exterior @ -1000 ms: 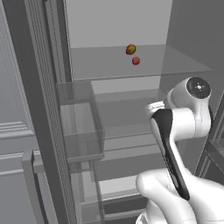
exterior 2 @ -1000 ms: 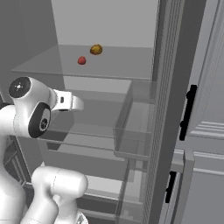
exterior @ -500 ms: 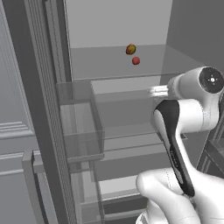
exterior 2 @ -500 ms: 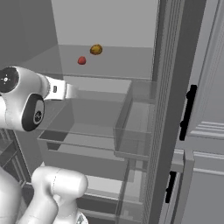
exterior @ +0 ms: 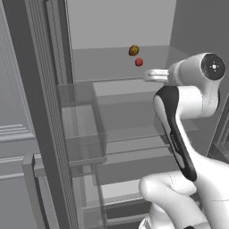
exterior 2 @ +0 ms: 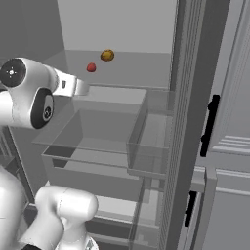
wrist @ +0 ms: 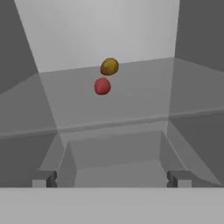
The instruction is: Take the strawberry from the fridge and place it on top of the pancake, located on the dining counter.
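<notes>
Your strawberry [wrist: 102,86] sits on the upper glass shelf [wrist: 144,96] inside the fridge [exterior: 117,27], roughly mid-shelf; you can also pick it out in the left base view [exterior: 139,62] and the right base view [exterior 2: 91,68]. Just behind it, toward the pale back wall, lies a yellow-brown fruit [wrist: 109,66], near the strawberry; whether the two touch cannot be told from these views [exterior: 133,50] [exterior 2: 107,55]. In the hand view the gripper [wrist: 111,178] looks straight into the fridge, and you see its two dark fingertips [wrist: 44,178] set wide apart at the bottom, so the jaws stand spread with nothing between them. Both fingertips sit low in that view, well short of the strawberry, with the shelf's front edge between them and the fruit. Below the shelf you see a clear drawer [wrist: 116,155] with sloped sides. In the left base view the arm [exterior: 190,80] is raised at about shelf height, its hand pointing into the open fridge toward the fruit, to the right of the strawberry. In the right base view the same arm [exterior 2: 30,93] stands left of the strawberry and a little below it. Clear door bins [exterior: 82,120] hang on the open door at left in the left base view, and at centre in the right base view [exterior 2: 151,132]. A light-grey cabinet [exterior 2: 229,146] with black handles stands to the right of the fridge.
</notes>
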